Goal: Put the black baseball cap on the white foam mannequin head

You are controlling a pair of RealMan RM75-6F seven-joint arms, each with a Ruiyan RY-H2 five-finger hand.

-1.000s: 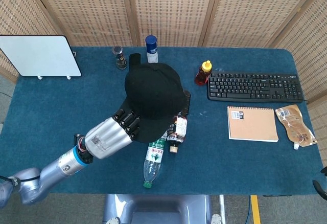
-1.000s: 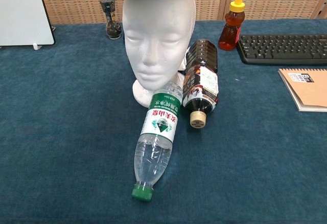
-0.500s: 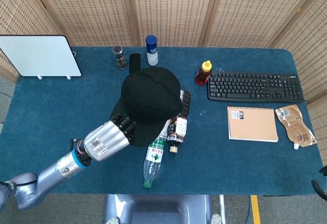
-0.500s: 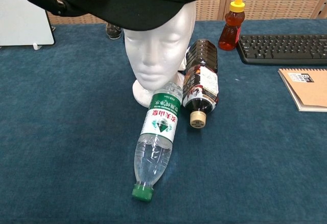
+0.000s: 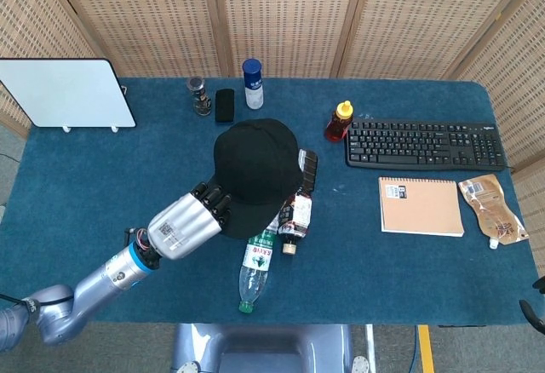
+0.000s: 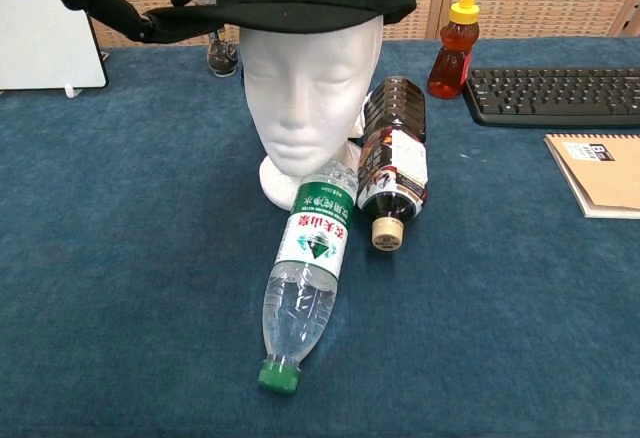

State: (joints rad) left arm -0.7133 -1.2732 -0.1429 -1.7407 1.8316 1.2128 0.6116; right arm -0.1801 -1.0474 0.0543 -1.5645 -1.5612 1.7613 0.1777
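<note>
The black baseball cap [image 5: 255, 164] sits over the top of the white foam mannequin head [image 6: 310, 88], covering its crown down to the forehead in the chest view. From above the cap hides the mannequin entirely. Its brim points toward the near left. My left hand [image 5: 189, 222] reaches in from the lower left and grips that brim. In the chest view the left hand [image 6: 105, 3] shows at the top left with dark fingers on the brim's edge. The head view shows my right hand's fingertips at the right edge.
A clear water bottle [image 6: 305, 278] and a dark sauce bottle [image 6: 392, 168] lie against the mannequin's base. Behind stand a honey bottle [image 5: 339, 122], a blue can [image 5: 252, 82] and a phone [image 5: 225, 105]. A keyboard [image 5: 424, 145] and notebook [image 5: 421, 206] lie to the right, a whiteboard [image 5: 68, 92] at the far left.
The cap has come down from above the mannequin and now rests on its crown, shifted slightly right. My left hand followed, still holding the brim.
</note>
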